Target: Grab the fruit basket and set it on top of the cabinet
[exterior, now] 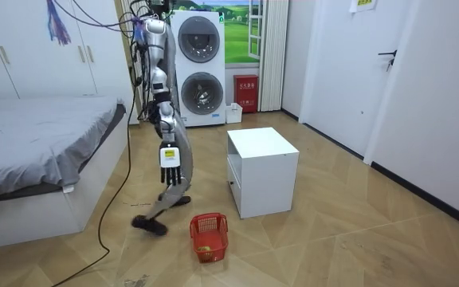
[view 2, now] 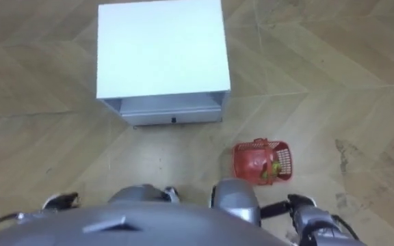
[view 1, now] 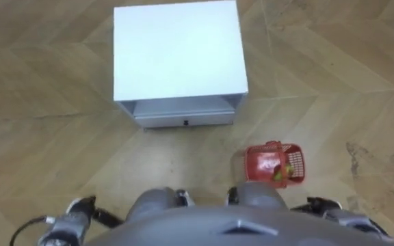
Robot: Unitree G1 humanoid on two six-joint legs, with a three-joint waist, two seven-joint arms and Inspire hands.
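Left eye, fruit basket [view 1: 273, 164]: red one, sat on the wooden floor [view 1: 46, 137], out front and off to the robot's right, upright, with something yellow-green inside.
Left eye, white cabinet [view 1: 176, 51]: straight ahead of the robot, drawer [view 1: 183, 121] side facing it. The basket was near its right front corner but clearly apart from it.
Left eye, left hand [view 1: 81, 205]: poked in at the lower left, down low. Honestly couldn't tell whether the fingers were open or curled.
Left eye, right hand [view 1: 323, 203]: lower right, nearer the robot than the basket and not touching it.
Right eye: same layout, basket on the floor to the right, nothing holding it.
Room view, robot: stood between the bed [exterior: 38, 151] and the cabinet, facing the cabinet, with a stacked washer and dryer [exterior: 198, 68] behind it.
Room view, right hand: hung at its side, fingers loose and pointing down, holding nothing, well above the basket.
Room view, basket: on the floor just beside the robot's feet on the camera side, near the cabinet but not touching it.
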